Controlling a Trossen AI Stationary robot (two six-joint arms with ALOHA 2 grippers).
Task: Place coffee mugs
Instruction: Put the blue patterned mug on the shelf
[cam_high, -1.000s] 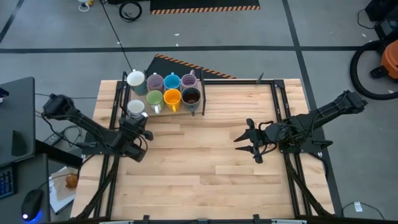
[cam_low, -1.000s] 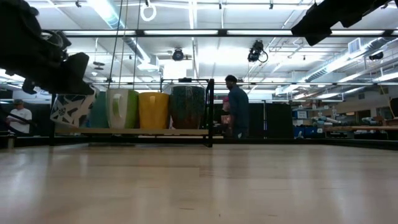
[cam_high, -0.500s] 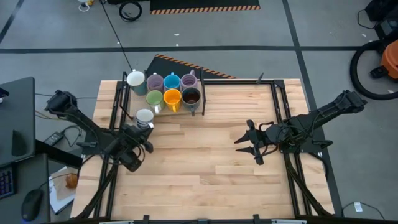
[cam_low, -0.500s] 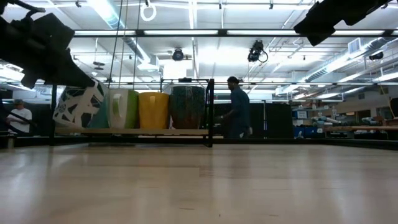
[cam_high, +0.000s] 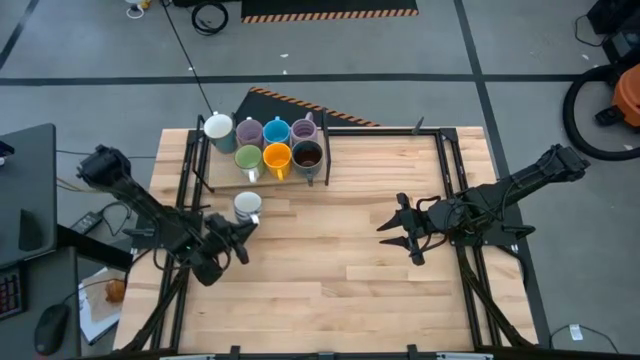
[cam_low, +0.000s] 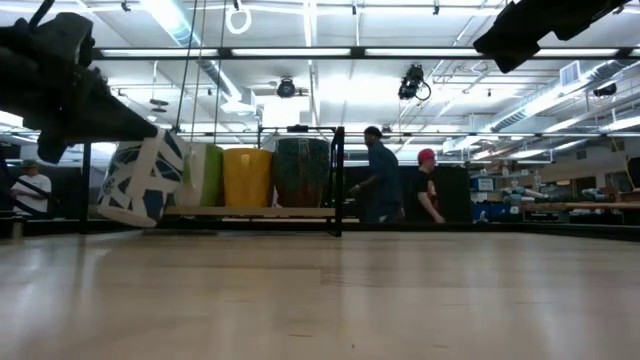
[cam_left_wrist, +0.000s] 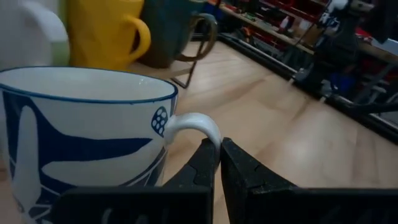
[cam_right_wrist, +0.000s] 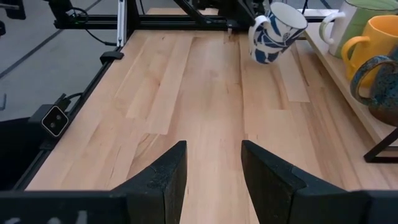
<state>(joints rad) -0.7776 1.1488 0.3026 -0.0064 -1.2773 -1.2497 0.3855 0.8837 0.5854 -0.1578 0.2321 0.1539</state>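
Seven mugs sit together on the low rack (cam_high: 322, 172) at the far left part of your bench (cam_high: 330, 250): looking down you can pick out a white mug (cam_high: 218, 127), a lilac mug (cam_high: 249, 132), a blue mug (cam_high: 277, 131) and another lilac mug (cam_high: 304, 130) in the back row, with a green mug (cam_high: 248, 158), an orange mug (cam_high: 277, 157) and a dark brown mug (cam_high: 307, 155) in front of them. The eighth, a white mug with a blue pattern (cam_high: 246, 206), is off the rack and held by your left gripper (cam_high: 243, 228), just in front of the rack toward the bench's left side. In the left wrist view the left gripper's fingers (cam_left_wrist: 205, 165) are pressed together on the mug's white handle (cam_left_wrist: 193, 124), pinching it. From table height this patterned mug hangs tilted, clear of the bench top, in front of the green mug on the rack. Your right gripper (cam_high: 398, 232) hovers over the right half of the bench, well apart from the mugs, its fingers (cam_right_wrist: 163, 177) spread with bare wood showing between them and nothing held. In the right wrist view you can see the patterned mug hanging tilted beside the rack's near end, with the orange and dark brown mugs' handles pointing outward. Three people (cam_low: 380, 185) stand in the room beyond the bench.
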